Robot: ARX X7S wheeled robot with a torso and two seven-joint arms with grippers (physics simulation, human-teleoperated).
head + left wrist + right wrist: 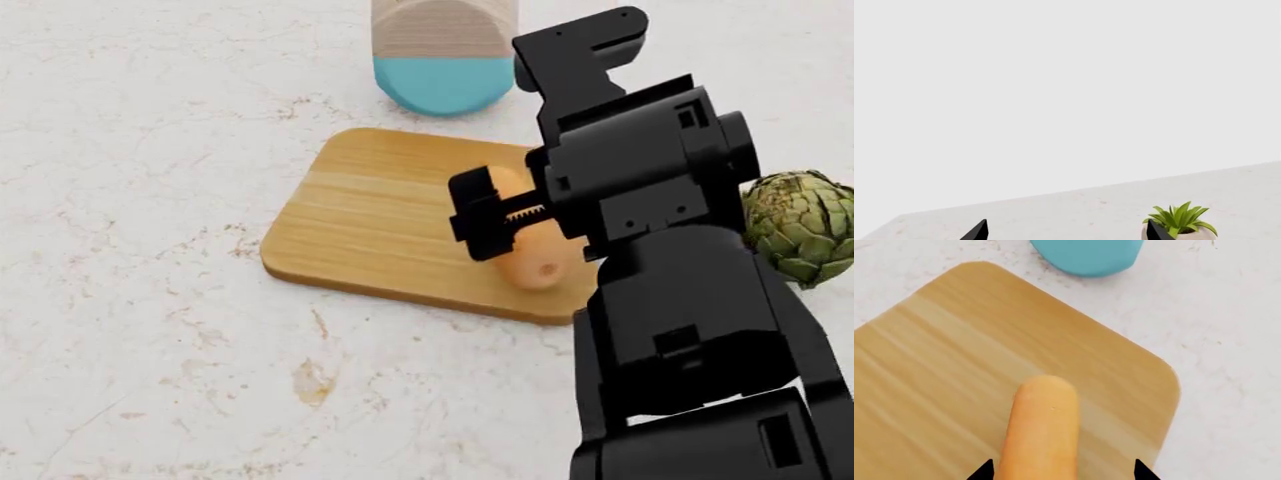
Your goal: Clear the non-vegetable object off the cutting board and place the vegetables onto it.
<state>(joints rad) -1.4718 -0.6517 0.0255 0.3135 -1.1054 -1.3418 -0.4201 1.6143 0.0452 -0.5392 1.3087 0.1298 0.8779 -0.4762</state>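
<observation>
One squash (1039,430) lies on the board (360,215) between the right gripper's (1062,471) wide-spread jaws (one artichoke (801,225) off it)

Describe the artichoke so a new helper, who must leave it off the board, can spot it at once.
Start at the wooden cutting board in the middle of the marble counter. Look past its right end, behind the right arm, where the artichoke sits on bare counter. It is a green globe of overlapping pointed scales, unlike the smooth orange butternut squash lying on the board.
</observation>
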